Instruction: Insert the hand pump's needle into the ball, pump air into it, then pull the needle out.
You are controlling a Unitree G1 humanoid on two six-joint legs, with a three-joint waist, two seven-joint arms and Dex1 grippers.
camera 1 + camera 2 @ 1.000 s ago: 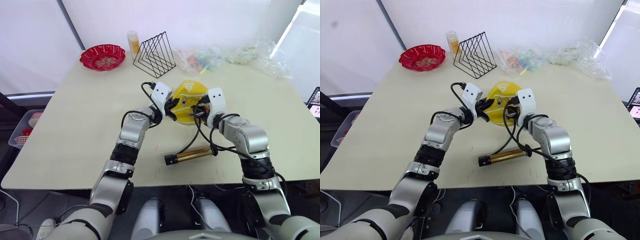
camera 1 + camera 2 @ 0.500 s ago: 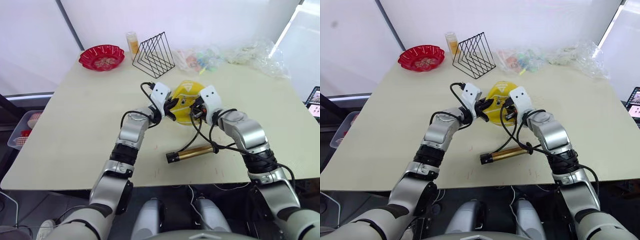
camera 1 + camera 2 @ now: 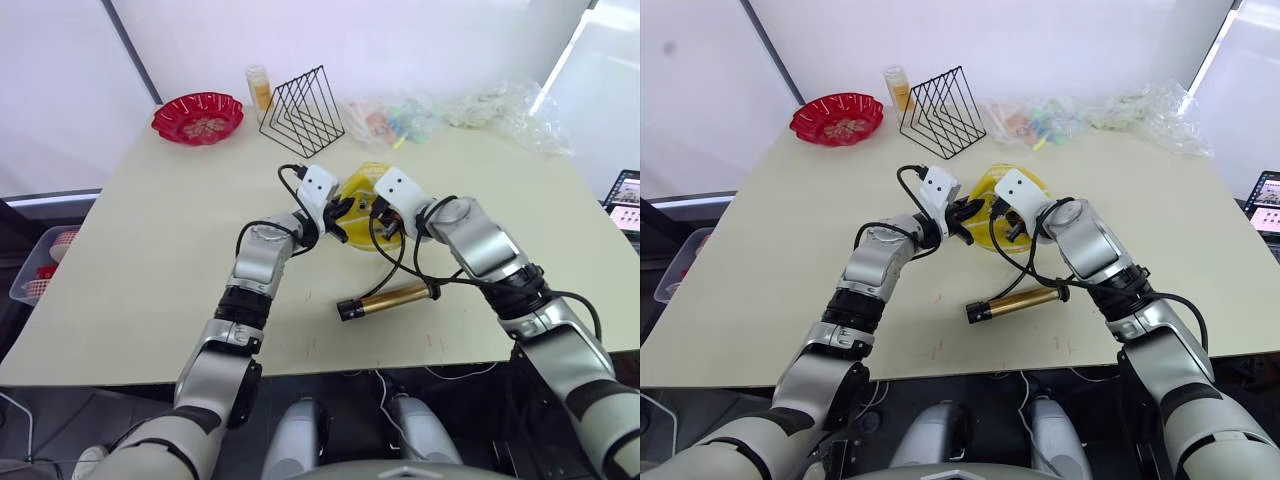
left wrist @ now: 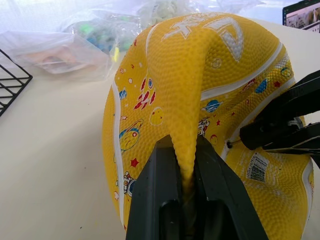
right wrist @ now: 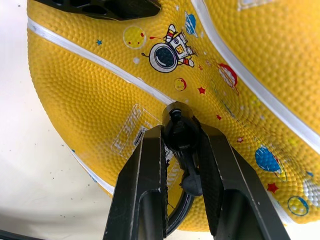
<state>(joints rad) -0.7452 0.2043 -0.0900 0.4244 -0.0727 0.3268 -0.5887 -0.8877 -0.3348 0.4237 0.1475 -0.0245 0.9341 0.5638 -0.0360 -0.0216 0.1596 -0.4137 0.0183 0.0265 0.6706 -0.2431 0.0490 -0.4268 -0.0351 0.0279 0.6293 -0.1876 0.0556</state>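
The ball (image 3: 361,187) is yellow, limp and printed with cartoons, and lies mid-table. My left gripper (image 4: 186,146) is shut on a raised fold of its skin. My right gripper (image 5: 178,131) is shut on the needle's black fitting (image 5: 178,120), whose tip presses against the ball by a clear label. The metal pin itself is hidden. In the left wrist view, the right gripper's fingers (image 4: 282,127) touch the ball close beside the fold. The hand pump (image 3: 390,298), with a gold barrel and black caps, lies on the table nearer me, its black hose (image 5: 179,220) running up to the fitting.
At the far side of the table stand a black wire rack (image 3: 300,100), a red bowl (image 3: 198,115), an orange bottle (image 3: 259,88) and crumpled plastic bags (image 3: 480,105). A bin (image 3: 40,265) sits on the floor at the left.
My right gripper has turned while holding the fitting and has hardly moved from its place at the ball. The left gripper keeps its hold on the fold.
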